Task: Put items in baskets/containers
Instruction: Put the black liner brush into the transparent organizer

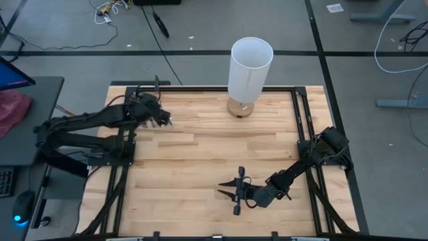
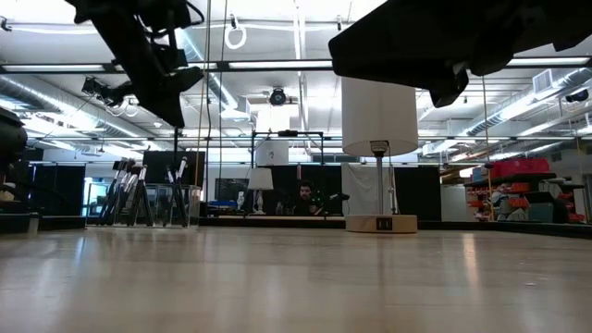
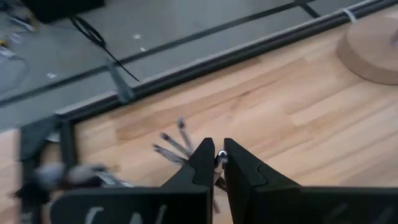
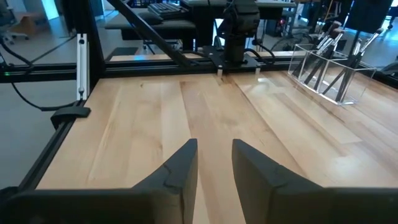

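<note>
The left gripper [image 1: 162, 118] hangs over the far left part of the wooden surface [image 1: 200, 167], above the clear container [image 4: 326, 74]. In the left wrist view its fingers [image 3: 205, 165] are pressed nearly together on something small and silvery at the tips, probably the end of a makeup brush [image 3: 220, 158], though what it is cannot be made out for certain. Just past those fingertips several more brushes [image 3: 174, 143] show as thin dark handles with pale ends. The right wrist view shows the container standing near the far left edge of the surface, transparent, with a number of brushes [image 4: 323, 53] leaning upright inside it. The right gripper [image 1: 235, 193] sits low over the near middle of the surface, well apart from the container, its fingers [image 4: 180, 168] parted with a bare gap between them and holding nothing. A tall white lamp [image 1: 249, 67] on a round wooden base stands at the far edge of the surface.
</note>
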Action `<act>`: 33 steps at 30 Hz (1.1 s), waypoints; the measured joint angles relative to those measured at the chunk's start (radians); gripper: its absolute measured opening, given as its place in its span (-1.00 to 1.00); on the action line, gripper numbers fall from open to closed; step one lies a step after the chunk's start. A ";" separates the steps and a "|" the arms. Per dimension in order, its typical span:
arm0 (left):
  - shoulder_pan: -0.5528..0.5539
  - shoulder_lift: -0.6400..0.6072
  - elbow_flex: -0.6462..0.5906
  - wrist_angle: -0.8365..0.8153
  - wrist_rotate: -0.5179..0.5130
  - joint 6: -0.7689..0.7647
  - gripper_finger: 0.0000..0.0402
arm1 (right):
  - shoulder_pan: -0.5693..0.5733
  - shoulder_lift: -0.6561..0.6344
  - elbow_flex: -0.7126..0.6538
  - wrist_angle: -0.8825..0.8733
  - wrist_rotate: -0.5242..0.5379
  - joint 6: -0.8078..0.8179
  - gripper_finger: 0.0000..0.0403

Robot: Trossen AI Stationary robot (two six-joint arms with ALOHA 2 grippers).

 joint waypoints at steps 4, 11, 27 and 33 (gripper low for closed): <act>0.056 0.000 -0.066 0.122 0.088 0.035 -0.91 | 0.000 0.000 0.000 0.000 -0.018 0.000 -0.50; 0.157 0.001 -0.159 0.197 0.220 0.037 -0.91 | 0.000 0.000 0.000 0.000 -0.042 0.008 -0.50; 0.261 0.008 -0.203 0.233 0.351 0.056 -0.82 | -0.001 0.001 0.000 0.001 -0.043 0.008 -0.50; 0.273 0.008 -0.248 0.247 0.343 0.060 -0.77 | -0.001 0.001 0.000 0.000 -0.043 0.008 -0.50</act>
